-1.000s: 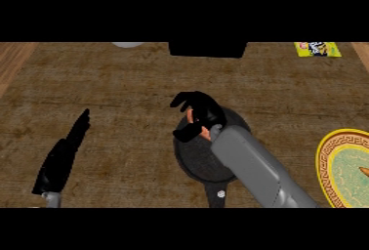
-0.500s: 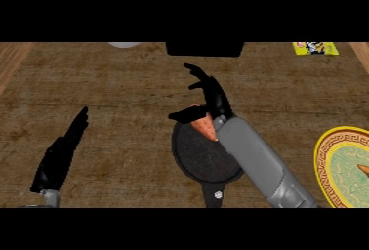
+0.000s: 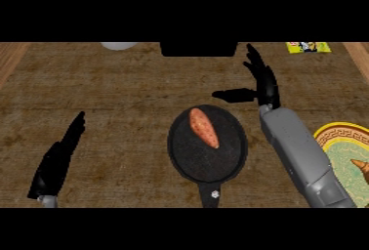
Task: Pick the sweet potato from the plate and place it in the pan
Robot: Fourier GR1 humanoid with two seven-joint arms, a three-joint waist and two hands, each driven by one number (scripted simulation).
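One sweet potato (image 3: 204,128) lies in the pan (image 3: 207,146), slightly up and left of the pan's middle, its long axis running from upper left to lower right, and nothing touches it; judged from that, the placing step looks done. The pan is the landmark here: a dark round pan with its short handle pointing toward the lower edge of the head view, set flat on the brown worktop (image 3: 130,93) so that whatever goes in stays put. Just up and to the right of the pan hangs the right hand (image 3: 261,88), fingers straight and spread, thumb stuck out toward the left, holding nothing; being clear of the rim and wide open, it reads as a hand that has no more business with the load. To the right of the pan, at the view's edge, sits the yellow-rimmed plate (image 3: 326,136), the likely source, with a brownish pointed item I cannot identify on it. Well to the left of the pan the left hand (image 3: 59,158) rests open and still, fingers up, taking no part
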